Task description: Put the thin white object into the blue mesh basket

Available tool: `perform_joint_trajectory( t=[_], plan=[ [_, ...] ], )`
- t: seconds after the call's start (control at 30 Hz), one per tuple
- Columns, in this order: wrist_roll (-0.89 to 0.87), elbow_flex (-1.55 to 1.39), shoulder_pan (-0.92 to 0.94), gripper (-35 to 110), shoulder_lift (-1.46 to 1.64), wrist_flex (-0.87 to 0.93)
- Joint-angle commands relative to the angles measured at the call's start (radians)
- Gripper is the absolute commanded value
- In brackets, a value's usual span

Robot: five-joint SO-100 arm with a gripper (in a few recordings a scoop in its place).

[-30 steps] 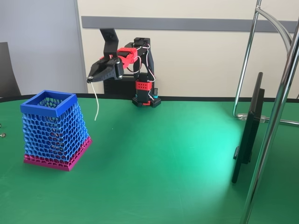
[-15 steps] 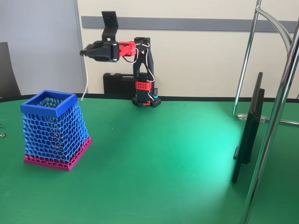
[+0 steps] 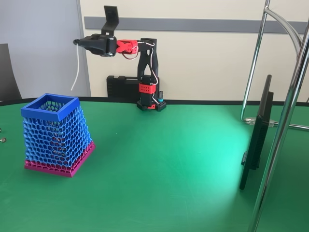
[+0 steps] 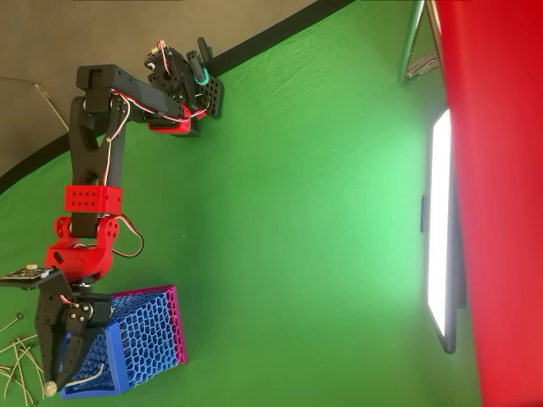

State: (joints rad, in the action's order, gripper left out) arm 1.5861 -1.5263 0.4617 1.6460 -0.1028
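High above the green surface, my arm reaches out level in the fixed view, its fingers pinching the top end of the thin white object, which hangs down in a slight curve with its lower end in the air, above and a little behind the blue mesh basket. From the overhead view I see the gripper over the basket's blue rim, the white strand showing just beside the black fingertips. Standing upright on its magenta base near the left side of the surface in the fixed view, the basket sits well apart from the arm's base.
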Motion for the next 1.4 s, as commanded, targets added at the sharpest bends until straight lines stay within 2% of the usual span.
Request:
perform_joint_trajectory(
  t=[0.0, 0.33, 0.8, 1.07, 1.37],
  plan=[
    [-0.015, 0.006, 0.029, 1, 0.023, -0.025],
    [-0.023, 0.092, 0.117, 1, -0.161, -0.081],
    [-0.121, 0.135, 0.106, 1, -0.373, -0.126],
    [-0.184, 0.161, 0.137, 20, -0.442, -0.126],
    [-0.241, -0.021, 0.123, 20, -0.325, -0.126]
  ],
)
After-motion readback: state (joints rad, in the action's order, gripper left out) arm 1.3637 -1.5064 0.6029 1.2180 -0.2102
